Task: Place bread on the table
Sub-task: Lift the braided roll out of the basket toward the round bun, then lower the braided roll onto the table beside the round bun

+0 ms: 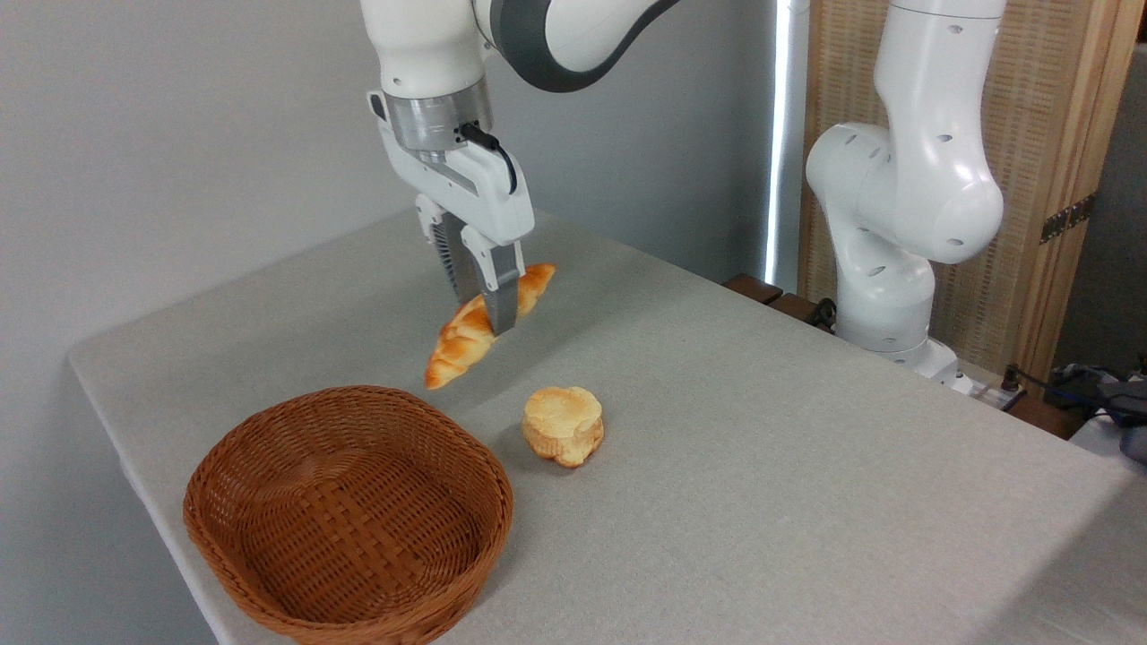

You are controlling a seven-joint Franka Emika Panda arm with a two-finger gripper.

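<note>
A: Where's the bread (466, 336) at?

B: Up in the air, between the hand's fingers at its middle. Tilted, lower tip pointing down-left, hanging over the grey desk (762, 430) just behind the basket (349, 515).

A: And the hand?

B: Opening, about half open around the loaf, fingers pointing down. Also got a pale round bun (563, 425) sitting on the desk, just right of the wicker basket. Nothing in that basket.
</note>
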